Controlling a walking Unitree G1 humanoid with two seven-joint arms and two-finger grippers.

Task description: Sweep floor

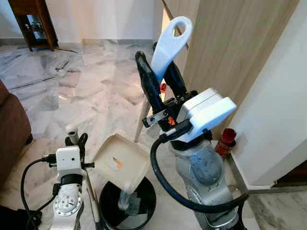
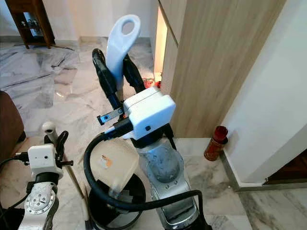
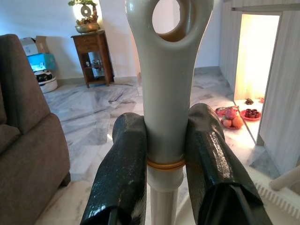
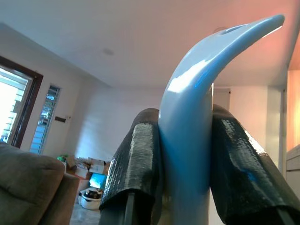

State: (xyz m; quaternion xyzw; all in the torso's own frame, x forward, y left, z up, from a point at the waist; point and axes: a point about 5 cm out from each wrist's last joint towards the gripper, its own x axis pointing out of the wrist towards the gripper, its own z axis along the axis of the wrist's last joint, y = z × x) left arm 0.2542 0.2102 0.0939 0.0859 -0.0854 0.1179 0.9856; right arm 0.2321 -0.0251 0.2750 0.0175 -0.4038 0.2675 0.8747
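step: tipping dustpan (image 1: 122, 163) over black bin (image 1: 127, 203) | right gripper (image 1: 160, 79) fingers clamped on white handle (image 1: 170, 40) | left gripper (image 3: 166, 154) fingers gripping grey handle (image 3: 166, 70) | advice: tilt slowly, keep lip over bin mouth

You're in a home living room: marble floor (image 1: 96, 86), a brown sofa (image 3: 28, 140), and beyond the sofa a wooden side table (image 3: 93, 56), seemingly an altar stand.

The floor (image 1: 96, 81) is pale grey-veined marble, glossy with reflections. On it stand a black round bin (image 1: 127, 203) near the robot's feet, a dark red bottle (image 1: 225, 142) close to the wooden cabinet wall (image 1: 230, 48), and a brown sofa (image 1: 12, 129) at the left edge. Farther back stands a dark wooden side table (image 1: 33, 21), and red plates of fruit (image 3: 239, 117) lie inside a lit opening.
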